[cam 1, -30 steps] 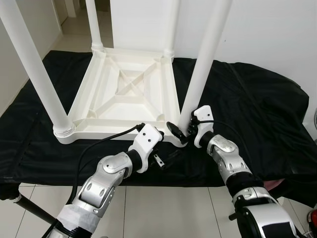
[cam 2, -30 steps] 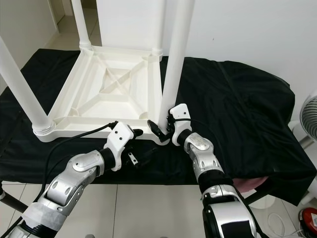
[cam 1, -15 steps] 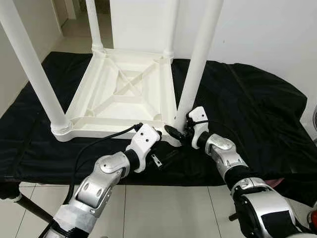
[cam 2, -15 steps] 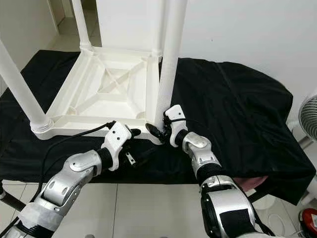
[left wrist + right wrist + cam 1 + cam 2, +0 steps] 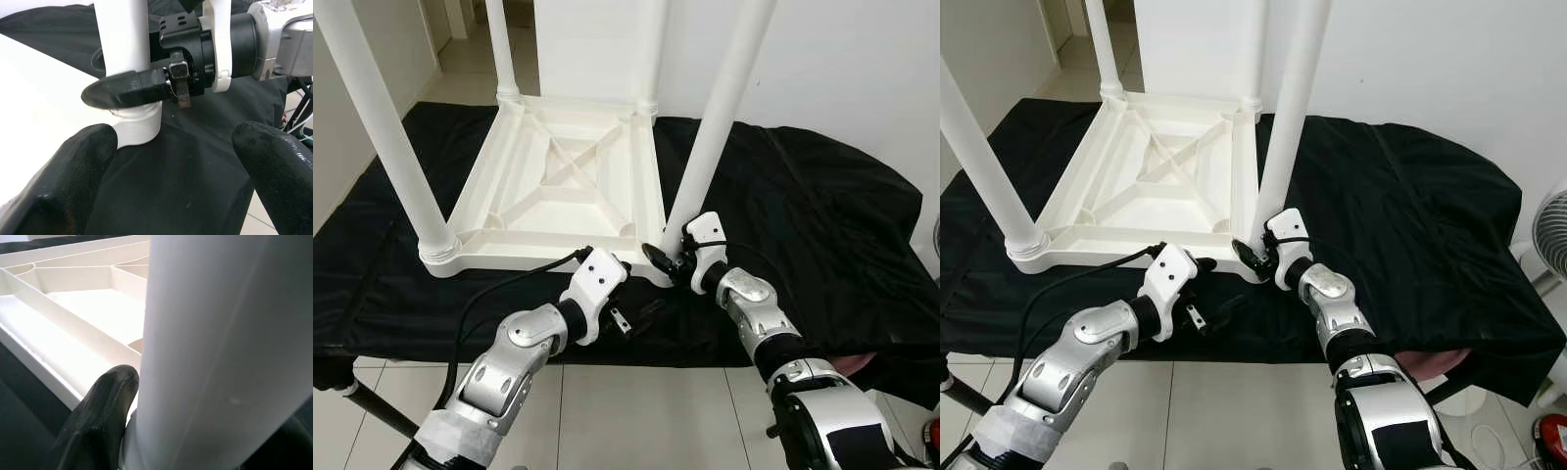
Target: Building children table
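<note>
A white children's table [image 5: 553, 186] lies upside down on a black cloth, legs pointing up. My right gripper [image 5: 671, 262] is shut on the near right leg [image 5: 715, 127] just above its socket at the front corner. One black finger [image 5: 127, 90] crosses the leg's base, and a finger [image 5: 102, 411] presses against the leg [image 5: 220, 347]. My left gripper [image 5: 641, 311] is open, low over the cloth just in front of that same corner. Its fingertips [image 5: 73, 171] hold nothing.
Three other legs stand upright: near left [image 5: 386, 127], far left [image 5: 499, 49] and far right [image 5: 651, 49]. The black cloth [image 5: 822, 215] covers the work surface up to its front edge, with tiled floor below. A fan [image 5: 1552, 235] stands at the right.
The view shifted slightly. The near right leg swayed a little in my right gripper and now leans more to the right. The left gripper has barely moved.
</note>
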Tool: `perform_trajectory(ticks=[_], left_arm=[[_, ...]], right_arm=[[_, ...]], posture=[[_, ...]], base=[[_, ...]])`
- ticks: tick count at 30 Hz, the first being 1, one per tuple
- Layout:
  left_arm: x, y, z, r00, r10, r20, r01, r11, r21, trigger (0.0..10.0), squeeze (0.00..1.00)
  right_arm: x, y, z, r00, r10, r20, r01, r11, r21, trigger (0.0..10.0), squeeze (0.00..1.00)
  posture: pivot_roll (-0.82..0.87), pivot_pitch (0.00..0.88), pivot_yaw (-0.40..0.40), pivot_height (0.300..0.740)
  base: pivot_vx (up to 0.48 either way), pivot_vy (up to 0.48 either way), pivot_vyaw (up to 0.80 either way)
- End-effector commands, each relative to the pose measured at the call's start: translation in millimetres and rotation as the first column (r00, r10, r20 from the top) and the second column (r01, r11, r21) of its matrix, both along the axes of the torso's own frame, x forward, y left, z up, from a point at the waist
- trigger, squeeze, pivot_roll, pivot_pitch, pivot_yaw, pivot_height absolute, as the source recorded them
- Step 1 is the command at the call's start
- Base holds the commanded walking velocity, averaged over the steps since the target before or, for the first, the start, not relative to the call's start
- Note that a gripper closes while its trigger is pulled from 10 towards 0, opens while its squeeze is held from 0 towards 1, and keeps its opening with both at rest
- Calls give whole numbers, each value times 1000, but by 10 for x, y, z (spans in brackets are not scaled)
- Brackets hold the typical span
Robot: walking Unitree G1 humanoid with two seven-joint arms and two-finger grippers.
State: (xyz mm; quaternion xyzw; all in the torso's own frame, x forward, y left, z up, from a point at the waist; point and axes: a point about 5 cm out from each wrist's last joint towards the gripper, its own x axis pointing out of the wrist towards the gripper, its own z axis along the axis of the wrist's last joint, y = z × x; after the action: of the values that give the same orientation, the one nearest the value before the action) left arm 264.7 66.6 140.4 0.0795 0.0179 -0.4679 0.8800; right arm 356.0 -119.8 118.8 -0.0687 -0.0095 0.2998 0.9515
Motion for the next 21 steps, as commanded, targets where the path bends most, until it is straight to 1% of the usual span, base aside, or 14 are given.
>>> perform_trajectory(ticks=[1,2,4,5,6,7,8,9,10,11,12,13,16,21], left_arm=[[-42,-30,0,999,-31,-11,31,999,-5,10000,0],[-45,-33,-3,999,-33,-12,33,999,-5,10000,0],[-41,-38,-2,999,-35,-12,35,999,-5,10000,0],[-38,-38,-2,999,-36,-13,36,999,-5,10000,0],[-34,-39,-3,999,-37,-12,37,999,-5,10000,0],[-31,-43,-3,999,-39,-11,39,999,-4,10000,0],[-29,-46,-3,999,-40,-11,40,999,-4,10000,0],[-29,-46,-3,999,-40,-11,40,999,-4,10000,0],[-29,-50,-2,999,-41,-11,41,999,-4,10000,0],[-26,-55,1,999,-44,-9,44,999,-5,10000,0],[-26,-55,1,999,-44,-9,44,999,-5,10000,0],[-25,-57,2,999,-46,-9,46,999,-5,10000,0],[-22,-59,2,999,-47,-9,47,999,-5,10000,0],[-22,-66,1,999,-52,-9,52,999,-4,10000,0]], right_arm=[[-19,23,18,996,-93,0,93,995,41,10000,0],[-34,30,22,992,-124,-2,124,991,56,10000,0],[-75,21,-7,968,-248,-46,252,961,112,10000,0],[-108,17,-28,951,-305,-51,309,944,113,10000,0],[-148,21,-58,932,-357,-59,361,925,117,10000,0],[-229,41,-108,896,-438,-67,443,888,122,10000,0],[-254,51,-126,886,-458,-74,464,877,124,10000,0],[-254,51,-126,886,-458,-74,464,877,124,10000,0],[-279,55,-136,872,-484,-75,490,862,131,10000,0],[-338,92,-157,844,-529,-90,536,832,144,10000,0],[-338,92,-157,844,-529,-90,536,832,144,10000,0],[-368,118,-159,835,-542,-100,551,821,148,10000,0],[-401,184,-150,848,-519,-107,530,835,147,10000,0],[-392,118,-99,835,-539,-111,550,823,144,10000,0]], posture=[[-16,0,-64,740],[-16,0,-64,740],[-18,0,-65,740],[-22,0,-65,740],[-24,0,-65,740],[-27,0,-65,740],[-27,0,-65,740],[-27,0,-65,740],[-28,0,-66,740],[-29,0,-67,740],[-29,0,-67,740],[-29,0,-67,740],[-33,0,-64,740],[-32,0,-66,740]], base=[[0,0,0],[0,0,0],[0,0,0],[0,0,0],[0,0,0],[0,0,0],[0,0,0],[0,0,0],[0,0,0],[0,0,0],[0,0,0],[0,0,0],[0,0,0],[0,0,0]])
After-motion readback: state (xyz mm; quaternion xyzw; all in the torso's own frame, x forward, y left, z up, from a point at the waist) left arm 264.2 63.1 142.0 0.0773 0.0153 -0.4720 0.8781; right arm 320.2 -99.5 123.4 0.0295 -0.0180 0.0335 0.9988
